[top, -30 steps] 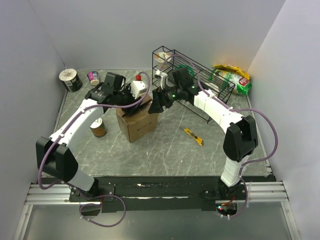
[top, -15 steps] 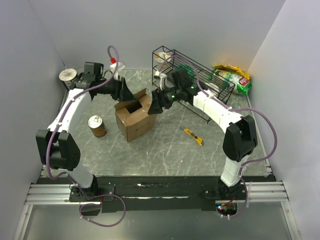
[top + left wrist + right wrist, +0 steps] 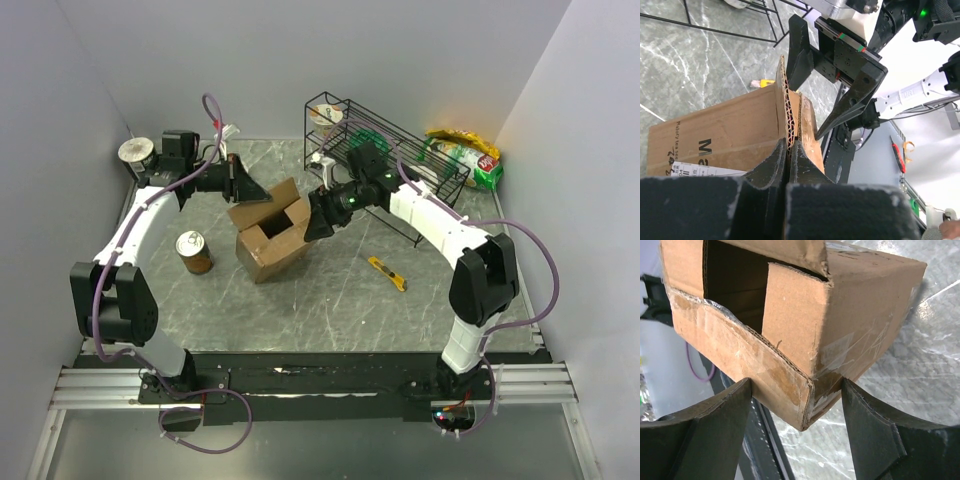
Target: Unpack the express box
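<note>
One brown corrugated cardboard express box (image 3: 272,248), top open: left gripper (image 3: 789,146) pinches its raised 11 o'clock flap; right gripper (image 3: 797,390) spread wide astride its 2 o'clock corner.

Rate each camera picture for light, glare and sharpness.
Top view: even soft light, sharp throughout, only a faint shadow beside the box. Left wrist view: the left gripper fills the bottom as a dark, blurry mass; the far right is washed out white. Right wrist view: tape on the box shines, the table glares, and the right gripper is dim.
</note>
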Controlling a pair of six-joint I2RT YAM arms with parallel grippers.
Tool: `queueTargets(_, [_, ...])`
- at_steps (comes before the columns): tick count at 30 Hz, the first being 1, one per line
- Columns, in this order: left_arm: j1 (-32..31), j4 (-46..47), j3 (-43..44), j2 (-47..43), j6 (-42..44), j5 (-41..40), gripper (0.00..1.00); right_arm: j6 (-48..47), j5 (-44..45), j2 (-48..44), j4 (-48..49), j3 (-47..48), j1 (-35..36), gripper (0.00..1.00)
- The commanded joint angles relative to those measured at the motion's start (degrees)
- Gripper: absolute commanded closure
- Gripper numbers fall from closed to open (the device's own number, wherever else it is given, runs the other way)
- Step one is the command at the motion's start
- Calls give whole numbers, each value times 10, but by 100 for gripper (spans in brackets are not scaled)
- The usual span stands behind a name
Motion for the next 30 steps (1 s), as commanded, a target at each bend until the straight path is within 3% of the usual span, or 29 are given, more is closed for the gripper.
queueTargets(1, [3, -12, 11, 6, 11, 52, 99, -129, 104, -4, -88, -13, -25, 24])
queueTargets(8, [2, 20, 20, 9, -18, 58, 99, -382, -69, -189, -40, -18, -54, 17])
queueTargets(12, [-1, 32, 23, 3, -26, 52, 99, -485, -72, -212, -45, -34, 0, 16])
queueTargets(17, [-9, 25, 23, -9, -17, 44, 99, -499, -71, -163, -38, -15, 42, 16])
queueTargets(20, [-16, 9, 27, -16, -1, 38, 99, -493, -99, -111, -76, 44, 45, 14])
queueTargets(30, [-48, -12, 37, -27, 33, 25, 99, -579, -166, 69, -348, 288, 49, 14])
